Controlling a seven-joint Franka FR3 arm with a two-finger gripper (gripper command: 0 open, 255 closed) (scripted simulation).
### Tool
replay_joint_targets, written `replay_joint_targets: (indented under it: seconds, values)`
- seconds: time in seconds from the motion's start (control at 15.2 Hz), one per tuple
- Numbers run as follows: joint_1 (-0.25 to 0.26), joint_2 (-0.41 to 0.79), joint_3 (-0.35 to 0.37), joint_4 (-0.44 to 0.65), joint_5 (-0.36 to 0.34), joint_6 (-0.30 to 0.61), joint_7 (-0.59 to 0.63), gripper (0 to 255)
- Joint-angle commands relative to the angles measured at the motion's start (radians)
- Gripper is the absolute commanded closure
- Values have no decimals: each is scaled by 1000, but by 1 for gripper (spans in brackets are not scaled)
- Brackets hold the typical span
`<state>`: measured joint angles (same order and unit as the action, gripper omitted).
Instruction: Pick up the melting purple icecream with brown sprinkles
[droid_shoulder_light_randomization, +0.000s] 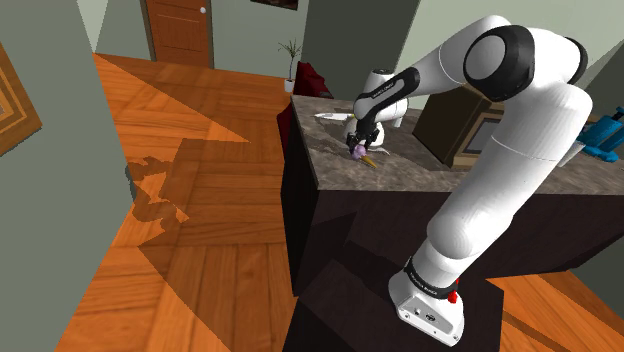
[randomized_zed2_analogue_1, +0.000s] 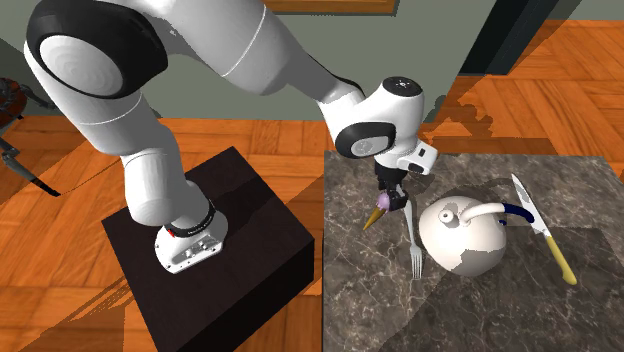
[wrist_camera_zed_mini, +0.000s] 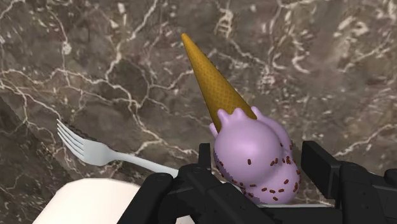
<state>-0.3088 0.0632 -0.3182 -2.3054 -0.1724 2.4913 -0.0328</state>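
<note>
The purple ice cream (wrist_camera_zed_mini: 254, 159) with brown sprinkles lies on the dark marble counter (wrist_camera_zed_mini: 114, 57), its orange cone (wrist_camera_zed_mini: 213, 79) pointing away from the hand. My black gripper (wrist_camera_zed_mini: 257, 162) is open around the scoop, with one finger (wrist_camera_zed_mini: 205, 162) on each side. In the second exterior view the gripper (randomized_zed2_analogue_1: 391, 192) comes down from above onto the ice cream (randomized_zed2_analogue_1: 381, 208), whose cone tip slants toward the counter's edge. In the shoulder view the ice cream (droid_shoulder_light_randomization: 358, 151) is under the gripper (droid_shoulder_light_randomization: 361, 138) near the counter's front. I cannot tell whether the cone is off the surface.
A silver fork (randomized_zed2_analogue_1: 415, 250) lies right beside the ice cream, next to a white round teapot (randomized_zed2_analogue_1: 462, 235). A knife (randomized_zed2_analogue_1: 540, 232) with a yellow handle lies beyond the teapot. A brown box (droid_shoulder_light_randomization: 455, 125) stands at the counter's back. The counter edge (randomized_zed2_analogue_1: 326, 240) drops to the black stand.
</note>
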Motion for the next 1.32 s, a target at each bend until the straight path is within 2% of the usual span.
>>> replay_joint_targets:
  seconds: [0.0,0.13,1.12,1.25]
  values:
    - [0,1,1,-1,0,0,0,255]
    - [0,0,0,-2,0,-1,-1,255]
    - [7,-122,6,83,-18,-204,-5,255]
    - [7,-123,6,84,-18,-206,-5,255]
